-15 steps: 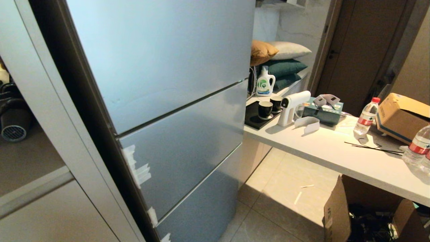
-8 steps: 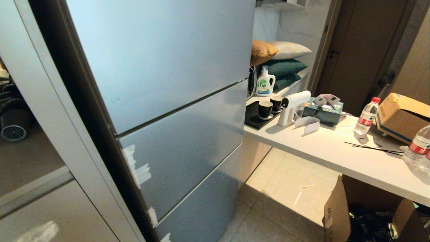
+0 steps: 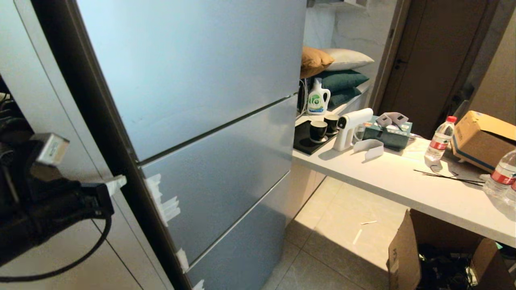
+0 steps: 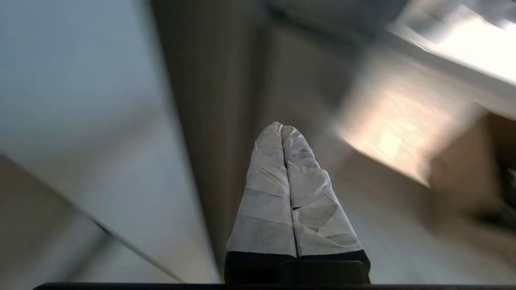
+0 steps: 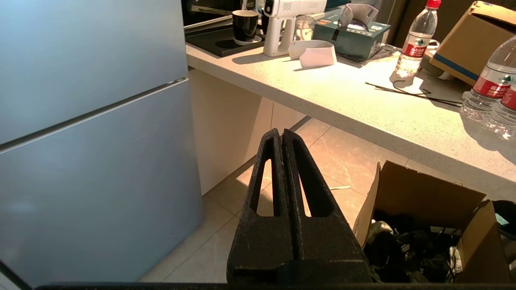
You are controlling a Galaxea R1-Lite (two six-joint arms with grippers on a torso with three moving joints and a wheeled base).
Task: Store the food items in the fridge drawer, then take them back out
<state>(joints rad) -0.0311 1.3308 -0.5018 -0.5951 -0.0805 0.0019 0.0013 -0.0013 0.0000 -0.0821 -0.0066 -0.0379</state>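
With my left gripper [image 3: 117, 183] pressed together, I should hook the fridge drawer [image 3: 217, 177] at its taped edge, then pull straight.

blue-grey fridge drawer [image 3: 217, 177] closed, taped.

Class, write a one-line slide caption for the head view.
Left gripper, taped fingers shut, beside the closed fridge drawer; counter at right.
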